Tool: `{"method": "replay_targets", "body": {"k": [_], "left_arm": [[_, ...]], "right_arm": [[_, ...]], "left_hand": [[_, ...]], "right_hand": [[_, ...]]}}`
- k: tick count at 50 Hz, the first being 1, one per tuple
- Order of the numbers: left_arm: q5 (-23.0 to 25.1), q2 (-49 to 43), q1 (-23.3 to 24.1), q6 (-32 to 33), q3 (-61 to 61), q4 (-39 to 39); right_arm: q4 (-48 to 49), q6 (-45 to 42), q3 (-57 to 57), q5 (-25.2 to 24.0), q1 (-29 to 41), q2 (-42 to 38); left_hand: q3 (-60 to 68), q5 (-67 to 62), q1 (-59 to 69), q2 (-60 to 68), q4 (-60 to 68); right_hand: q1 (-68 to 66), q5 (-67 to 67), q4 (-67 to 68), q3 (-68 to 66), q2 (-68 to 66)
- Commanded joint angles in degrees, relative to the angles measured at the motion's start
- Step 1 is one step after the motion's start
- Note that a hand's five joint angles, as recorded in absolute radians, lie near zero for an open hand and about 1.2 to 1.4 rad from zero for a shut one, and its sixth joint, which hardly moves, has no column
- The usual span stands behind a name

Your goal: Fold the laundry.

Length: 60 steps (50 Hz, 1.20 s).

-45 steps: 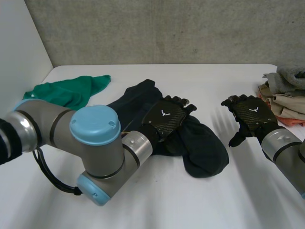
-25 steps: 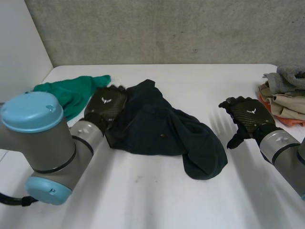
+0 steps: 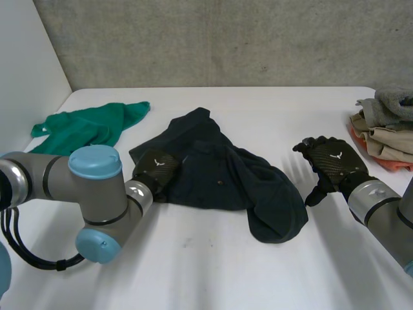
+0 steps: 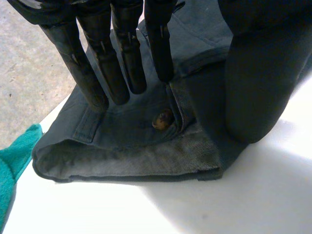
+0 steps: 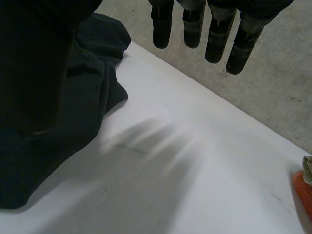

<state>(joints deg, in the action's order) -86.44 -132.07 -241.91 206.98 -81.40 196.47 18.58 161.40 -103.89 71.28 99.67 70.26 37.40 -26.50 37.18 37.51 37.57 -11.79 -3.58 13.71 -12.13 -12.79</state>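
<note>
We logged a white table [image 3: 213, 271]. A dark navy garment [image 3: 226, 181] lay crumpled mid-table. A green cloth [image 3: 87, 126] lay near it at 10 o'clock. A pile of clothes [image 3: 387, 132] sat at 2 o'clock, well apart, at the edge.

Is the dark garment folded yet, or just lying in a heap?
Not folded: the dark garment lies rumpled, one end bunched in a lump, with its waistband button exposed by the left hand.
</note>
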Motion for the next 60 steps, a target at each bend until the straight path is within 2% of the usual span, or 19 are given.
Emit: {"method": "replay_targets", "body": {"k": [1,5,8,9,13,15,20,26,30,31,34,35,39,42,47,50,54,57,60], "left_arm": [[0.9,-2.2,-0.7,-0.2,2.5,0.0],[-0.6,-1.4,-0.8,0.0,3.7,0.9],[-5.1,0.0,-1.5,0.1,5.3,4.0],[-8.8,2.1,-2.0,0.3,6.1,6.3],[-16.1,9.1,-3.7,2.4,7.7,13.9],[-16.4,11.4,-4.4,4.0,8.2,17.2],[-13.2,15.1,-3.9,7.0,10.4,23.9],[-4.0,13.9,1.3,3.4,12.6,25.1],[3.7,10.1,4.5,-3.4,12.6,24.8],[6.9,8.5,6.0,-7.0,12.5,24.7],[11.1,6.2,8.1,-13.3,12.3,24.5],[13.5,4.5,9.7,-17.7,12.1,23.6],[17.3,1.7,14.1,-26.3,10.9,20.7],[18.1,1.5,16.0,-28.9,9.3,18.2],[18.7,3.3,19.3,-29.4,5.4,12.6],[18.1,6.4,20.2,-28.2,3.3,11.4],[17.3,8.9,19.7,-27.1,2.4,11.0],[14.1,11.3,16.4,-25.8,1.9,10.7],[8.8,13.8,11.3,-24.2,1.1,9.5]], "right_arm": [[0.1,0.0,0.1,0.1,0.0,-0.7],[0.1,0.0,0.1,0.1,0.0,-0.7],[0.1,0.0,0.1,0.0,0.0,-0.7],[0.1,0.0,0.1,0.0,0.0,-0.7],[0.0,0.0,0.1,0.1,0.0,-0.7],[0.0,0.0,0.1,0.1,0.0,-0.7],[0.0,0.1,0.1,0.3,0.0,-0.7],[0.0,0.3,0.1,0.4,-0.3,-0.7],[0.4,0.8,0.2,1.1,-0.6,-0.5],[0.5,0.8,0.2,1.2,-0.6,-0.4],[0.6,1.1,0.4,1.6,-0.7,-0.1],[0.6,1.2,0.6,2.0,-0.8,-0.1],[0.6,1.8,1.8,6.0,-2.9,0.0],[0.6,2.0,3.0,8.6,-4.7,0.1],[0.6,1.9,4.2,9.1,-5.4,0.1],[0.0,1.6,5.5,9.0,-5.3,0.1],[-0.5,0.9,7.6,8.8,-5.2,0.1],[-2.9,-0.3,9.7,8.6,-4.6,0.3],[-6.0,-1.2,11.9,8.6,-3.6,0.8]], "left_hand": [[39.2,-40.1,39.4,39.1,39.0],[42.6,-43.5,42.8,42.5,42.4],[42.6,-43.5,42.8,42.5,42.4],[42.6,-43.5,42.8,42.5,42.4],[42.6,-43.5,42.8,42.5,42.4],[42.6,-43.5,42.8,42.5,42.4],[42.6,-43.5,42.8,42.5,42.4],[42.6,-43.5,42.8,42.5,42.4],[42.6,-43.5,42.8,42.5,42.4],[42.6,-43.5,42.8,42.5,42.4],[42.6,-43.5,42.8,42.5,42.4],[42.6,-43.5,42.8,42.5,42.4],[42.6,-43.5,42.8,42.5,42.4],[15.8,-16.7,16.0,15.7,15.6],[-0.2,-0.7,0.0,-0.4,-0.4],[-6.0,5.1,-5.7,-6.1,-6.1],[-6.5,5.6,-6.3,-6.6,-6.7],[-6.5,5.6,-6.3,-6.6,-6.7],[-6.3,5.4,-6.1,-6.4,-6.5]], "right_hand": [[1.8,3.6,-3.7,2.1,2.8],[1.8,3.6,-3.7,2.1,2.8],[1.8,3.6,-3.7,2.1,2.8],[1.8,3.6,-3.7,2.1,2.8],[1.8,3.6,-3.7,2.1,2.8],[1.8,3.6,-3.7,2.1,2.8],[1.8,3.6,-3.7,2.1,2.8],[1.8,3.6,-3.7,2.1,2.8],[1.8,3.6,-3.7,2.1,2.8],[1.8,3.6,-3.7,2.1,2.8],[1.8,3.6,-3.7,2.1,2.8],[1.8,3.6,-3.7,2.1,2.8],[1.8,3.6,-3.7,2.1,2.8],[1.8,3.6,-3.7,2.1,2.8],[1.8,3.6,-3.7,2.1,2.8],[1.8,3.6,-3.7,2.1,2.8],[1.8,3.6,-3.7,2.1,2.8],[1.8,3.6,-3.7,2.1,2.8],[1.8,3.6,-3.7,2.1,2.8]]}}
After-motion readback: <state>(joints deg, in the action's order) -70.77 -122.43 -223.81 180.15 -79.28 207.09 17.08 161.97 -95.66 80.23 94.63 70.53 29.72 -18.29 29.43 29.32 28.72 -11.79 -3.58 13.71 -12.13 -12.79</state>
